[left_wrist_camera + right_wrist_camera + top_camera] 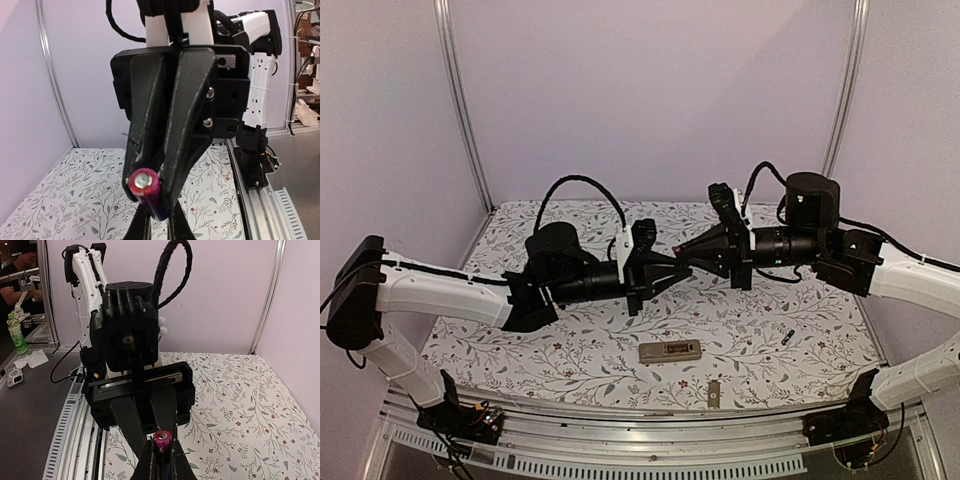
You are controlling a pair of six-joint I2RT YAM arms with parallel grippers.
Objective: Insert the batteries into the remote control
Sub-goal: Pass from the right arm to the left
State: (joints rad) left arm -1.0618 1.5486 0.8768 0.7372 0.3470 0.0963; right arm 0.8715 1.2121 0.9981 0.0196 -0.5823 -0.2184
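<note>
Handover of one battery, tool to tool, above the surface

Left tool [672, 258] and right tool [686, 248] meet tip to tip in mid-air, well clear of the surface [570, 350]. Both are clenched on the same battery [146, 184]. The right wrist view shows the left tool's fingers [135, 425] converged on it. The left wrist view shows the right tool's fingers [187, 125] pinching it just below its reddish, metal-capped end. The battery sits crosswise to both sets of fingers, slightly tilted, and is held only at the extreme tips.

Taking the meeting point in the top view as centre:
- The remote control [670, 351] lies flat at 6 o'clock, grey-beige back uppermost, with nothing touching it.
- The second battery [788, 337] lies at 4 o'clock, near the right edge of the surface.
- The small flat cover piece [714, 393] lies between 4 and 5 o'clock of the remote control, near the front edge.

Judged step: transfer between tools. No battery is loaded yet.

Hazards from this position:
- Drop. If one tool releases before the other has a firm hold, the battery falls and may roll off the surface.
- Twist. A tip-only pinch on a round body lets it pivot, so it would reach the bay misaligned.
- Collision. The crowded fingertips may strike each other on separation.
- Polarity. A reversed reddish end will not seat correctly.
- Sliding. The unrestrained remote control may shift under insertion pressure.
</note>
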